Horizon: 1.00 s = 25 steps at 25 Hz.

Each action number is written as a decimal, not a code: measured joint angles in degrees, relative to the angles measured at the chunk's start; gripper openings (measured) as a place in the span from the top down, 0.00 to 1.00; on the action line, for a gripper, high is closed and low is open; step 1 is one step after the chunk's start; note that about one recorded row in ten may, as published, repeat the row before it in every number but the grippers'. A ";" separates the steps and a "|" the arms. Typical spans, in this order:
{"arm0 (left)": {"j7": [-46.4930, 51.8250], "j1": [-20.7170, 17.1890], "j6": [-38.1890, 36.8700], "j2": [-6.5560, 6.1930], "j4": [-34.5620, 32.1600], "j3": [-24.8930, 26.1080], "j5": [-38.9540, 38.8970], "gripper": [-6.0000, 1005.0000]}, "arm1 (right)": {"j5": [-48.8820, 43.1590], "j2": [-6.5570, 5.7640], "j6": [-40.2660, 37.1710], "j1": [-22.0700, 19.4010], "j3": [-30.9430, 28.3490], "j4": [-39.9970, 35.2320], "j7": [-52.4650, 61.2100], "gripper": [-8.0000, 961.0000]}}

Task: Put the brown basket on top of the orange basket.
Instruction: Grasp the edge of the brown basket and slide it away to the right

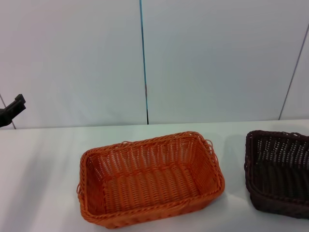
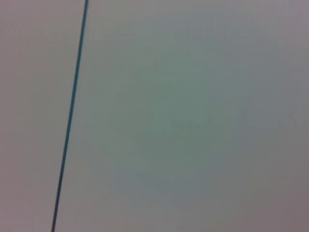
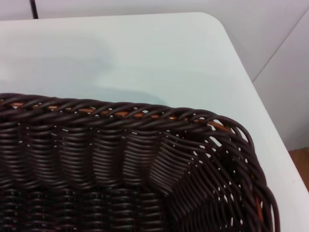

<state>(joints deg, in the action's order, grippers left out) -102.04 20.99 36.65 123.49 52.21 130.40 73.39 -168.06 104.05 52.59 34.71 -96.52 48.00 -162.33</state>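
Brown basket [image 1: 279,174] cut off — orange basket [image 1: 149,179] whole.

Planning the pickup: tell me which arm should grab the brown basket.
Right. The brown basket sits on the robot's right, apart from the orange basket, and the right wrist camera looks closely down on its rim. The left gripper is far off at the left edge.

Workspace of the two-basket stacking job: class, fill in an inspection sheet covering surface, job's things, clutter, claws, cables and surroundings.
Surface: white table, rounded corner visible in the right wrist view.
Job's things: orange basket upright, nothing inside it; brown basket upright beside it on the robot's right, apart, not stacked.
Clutter: nothing seen.
Claws: left claw raised at the far left, off the baskets; right claw not in view, its camera looks down on the brown basket's rim.
Cables: nothing seen.
Surroundings: white panelled wall with dark seams.
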 joint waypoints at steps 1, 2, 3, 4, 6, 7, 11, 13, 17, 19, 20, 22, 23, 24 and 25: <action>0.00 0.01 0.00 0.00 0.00 0.06 0.00 0.07 | 0.01 0.00 -0.02 0.00 0.11 0.00 0.00 0.32; 0.00 0.01 0.00 -0.01 0.00 0.13 0.00 0.07 | 0.01 0.00 -0.04 0.00 0.16 0.00 0.00 0.35; 0.00 0.02 0.00 -0.01 0.00 0.16 0.00 0.07 | 0.01 0.00 -0.06 0.00 0.17 -0.02 0.00 0.38; 0.00 0.01 0.00 -0.01 0.00 0.20 0.00 0.07 | 0.01 0.02 -0.10 0.00 0.17 -0.04 0.00 0.41; 0.00 0.02 0.00 -0.01 0.00 0.24 0.00 0.07 | 0.01 0.17 -0.28 0.00 0.15 -0.05 0.00 0.48; 0.00 0.01 0.00 -0.01 0.00 0.27 0.00 0.07 | 0.01 0.27 -0.40 -0.02 0.08 -0.04 0.00 0.51; 0.05 -0.11 0.00 -0.01 0.00 0.29 0.00 0.07 | 0.01 0.44 -0.59 -0.02 -0.27 -0.26 0.00 0.61; 0.07 -0.16 0.00 -0.01 0.00 0.29 -0.01 0.07 | 0.01 0.48 -0.63 -0.08 -0.33 -0.24 0.00 0.67; 0.09 -0.30 0.00 -0.01 0.00 0.30 -0.01 0.07 | 0.01 0.50 -0.63 -0.25 -0.40 -0.16 0.01 0.67; 0.09 -0.34 0.00 -0.01 0.00 0.29 -0.01 0.07 | 0.01 0.51 -0.65 -0.50 -0.42 0.02 0.02 0.68; 0.09 -0.37 0.00 -0.01 0.00 0.30 -0.01 0.07 | 0.01 0.52 -0.66 -0.67 -0.43 0.20 0.02 0.68; 0.09 -0.46 0.00 0.03 0.00 0.29 -0.01 0.07 | 0.03 0.52 -0.66 -1.11 -0.50 0.66 0.03 0.68; 0.09 -0.48 0.00 0.04 0.00 0.30 -0.01 0.07 | 0.05 0.51 -0.59 -1.36 -0.60 0.92 0.03 0.68; 0.09 -0.52 0.00 0.06 -0.01 0.30 -0.01 0.07 | 0.06 0.49 -0.46 -1.46 -0.66 1.08 0.04 0.68; 0.09 -0.56 0.00 0.08 -0.03 0.29 -0.01 0.07 | 0.06 0.45 -0.19 -1.57 -0.78 1.24 0.05 0.68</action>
<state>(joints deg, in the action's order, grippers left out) -101.95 20.43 36.65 123.57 52.18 130.69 73.39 -168.00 104.50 52.40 33.15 -97.30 49.23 -162.29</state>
